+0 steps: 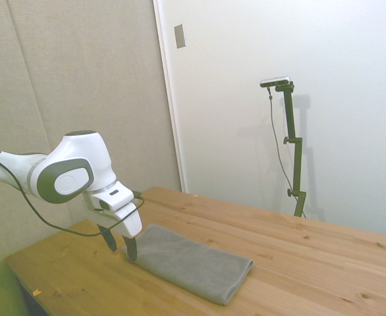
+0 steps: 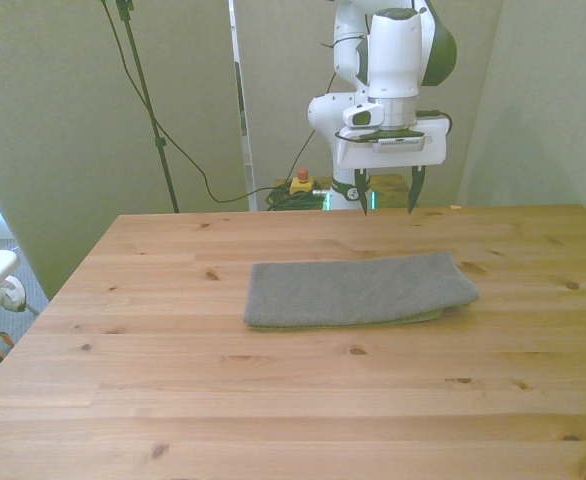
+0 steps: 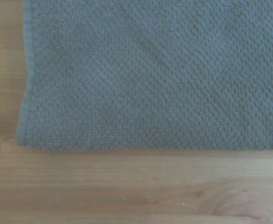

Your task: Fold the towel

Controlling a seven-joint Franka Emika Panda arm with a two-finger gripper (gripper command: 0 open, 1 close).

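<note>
- on the wooden table the grey towel lies flat as a long folded oblong, near the middle
- above its end toward the front view's right, the gripper hangs clear of the cloth, fingers spread and grasping nothing
- wrist view shows a hemmed towel corner on bare wood
</note>
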